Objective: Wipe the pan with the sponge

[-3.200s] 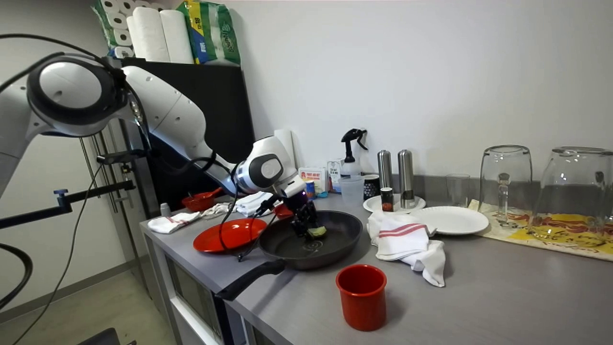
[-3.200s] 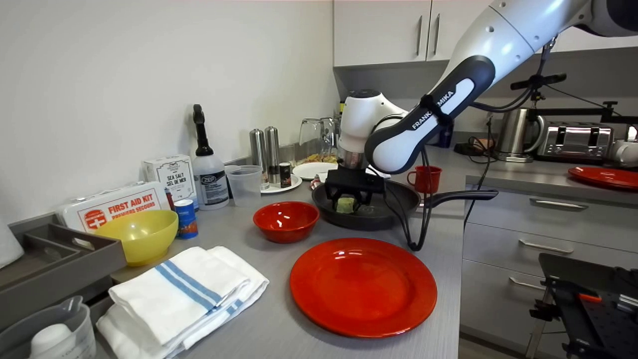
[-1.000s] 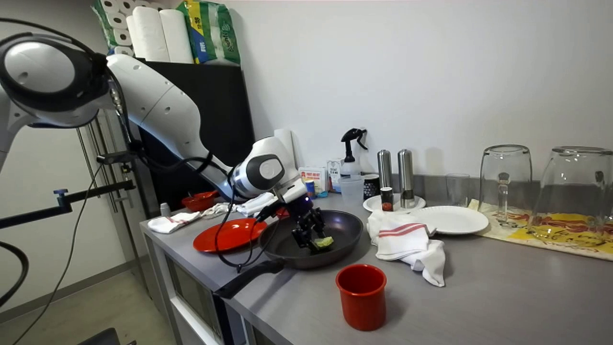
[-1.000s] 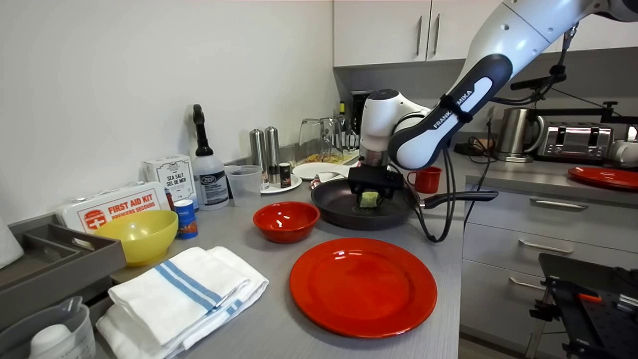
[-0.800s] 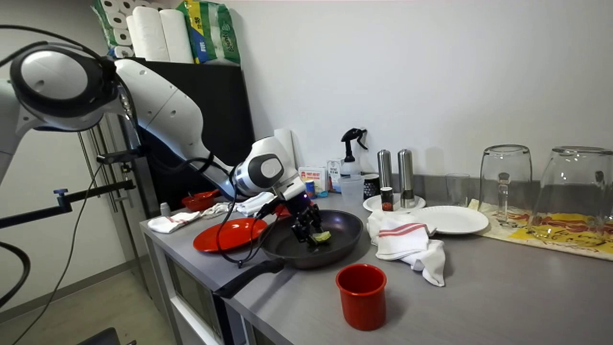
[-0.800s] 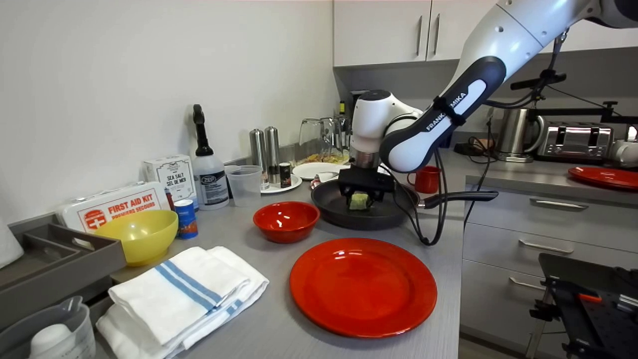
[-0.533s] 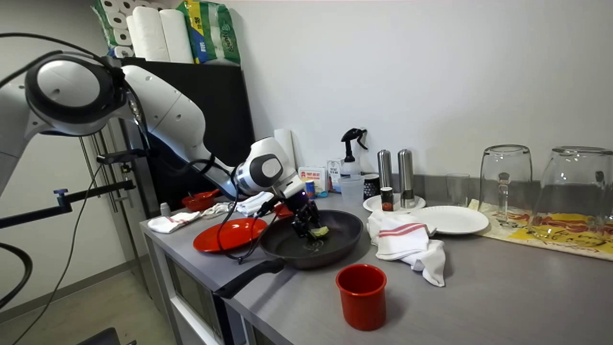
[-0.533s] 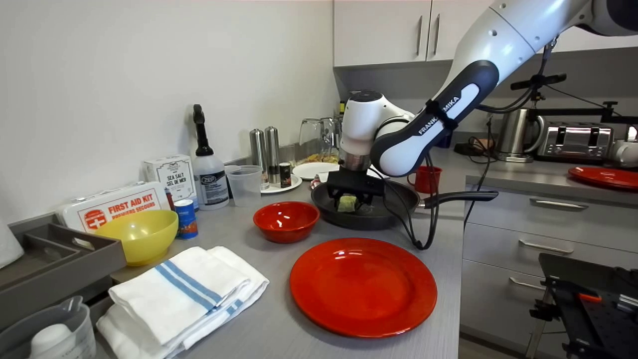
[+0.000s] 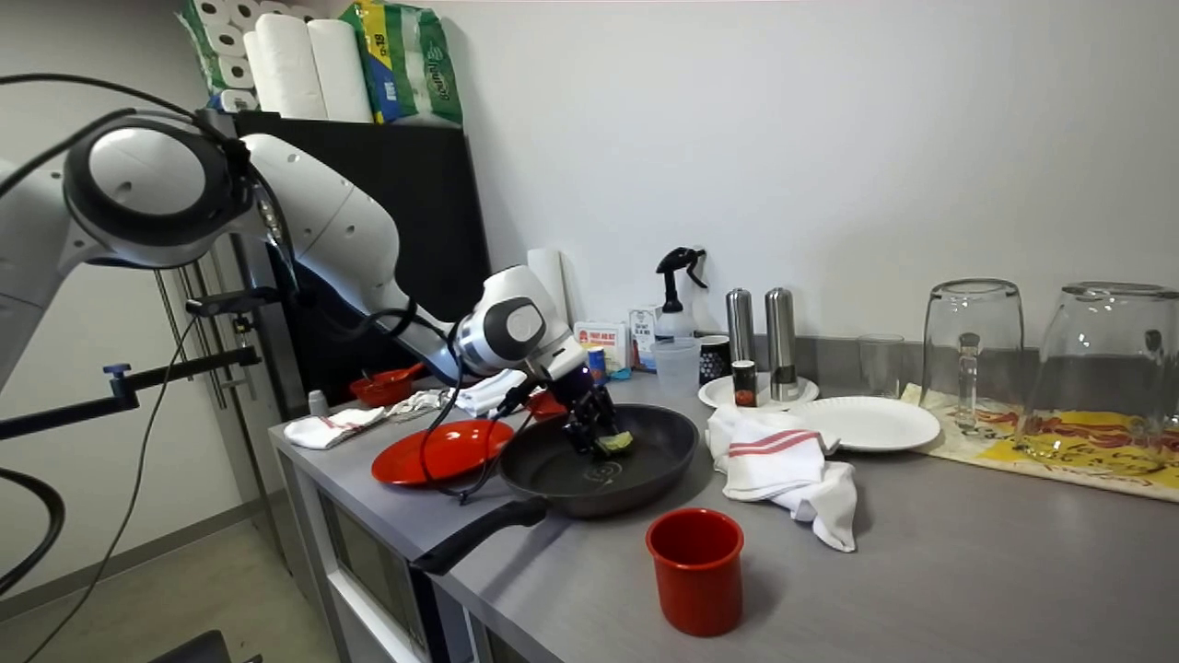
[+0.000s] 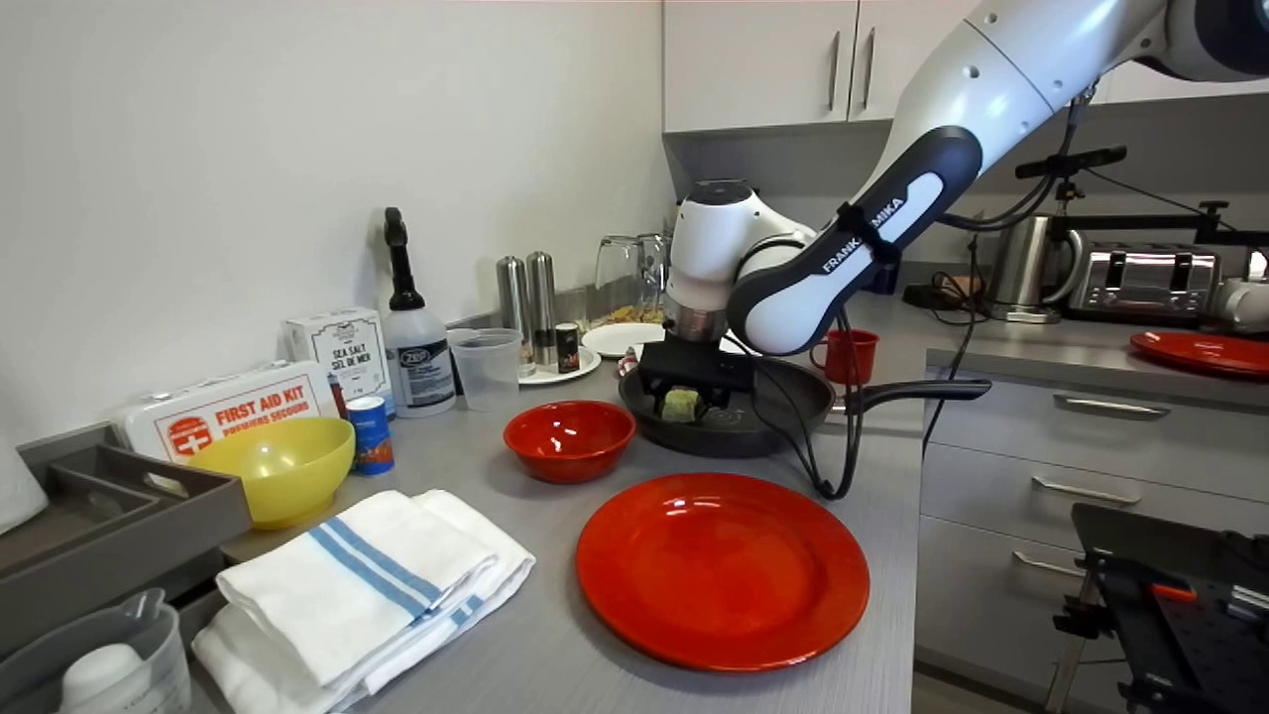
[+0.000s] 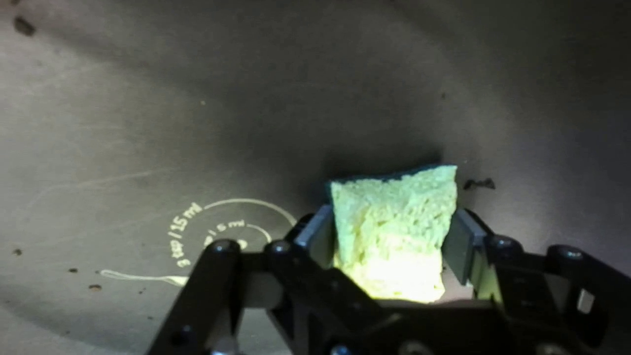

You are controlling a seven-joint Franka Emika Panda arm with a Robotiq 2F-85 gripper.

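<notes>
pale wall (image 10: 297, 119), grey counter (image 10: 516, 645) over drawers (image 10: 1001, 456), white cupboards (image 10: 763, 69) above.

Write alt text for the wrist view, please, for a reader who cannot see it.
A black gripper clasps a pale green sponge inside a dark pan. Dark specks dot the pan, and pale printed measuring rings show to the sponge's left in the picture, partly hidden by the gripper.
</notes>
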